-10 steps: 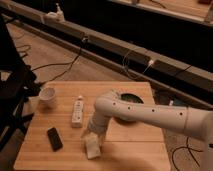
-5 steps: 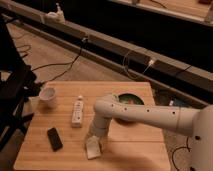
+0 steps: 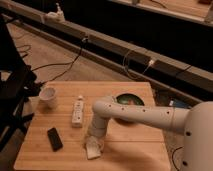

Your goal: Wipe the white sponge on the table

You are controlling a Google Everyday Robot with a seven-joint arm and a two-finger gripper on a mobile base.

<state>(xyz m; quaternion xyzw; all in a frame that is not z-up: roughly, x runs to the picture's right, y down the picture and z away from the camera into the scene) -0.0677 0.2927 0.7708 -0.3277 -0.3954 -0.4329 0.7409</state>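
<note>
Landmark: the black phone [image 3: 54, 138], lying flat on the table [image 3: 140, 152]; everything below is placed from it.
White sponge [image 3: 92, 152]: to the right of the phone, near it but apart, and a little closer to the front edge. It lies on the wood slightly askew.
Gripper [image 3: 95, 144]: also right of the phone, lowered around the sponge with its fingers on either side of it, as far as I can see.
Tool state: wide, narrow or clamped on the sponge, I cannot tell from where I stand.
Arm [image 3: 145, 116]: reaches in from well to the right of the phone, bent, with its last stretch dropping steeply. That angle looks meant to bring the fingers around the sponge so it can be gripped.
White bar [image 3: 77, 112]: behind the phone and a touch right, apart from the sponge.
White cup [image 3: 48, 97]: behind the phone, slightly left, well apart from the sponge.
Dark bowl [image 3: 127, 99]: far behind and right of the phone, half hidden by the arm.
Step in hand: grasping the sponge, by my judgement.
Risk: a stroke toward the phone could nudge it, while the wood on the sponge's far side from the phone offers freer room.
</note>
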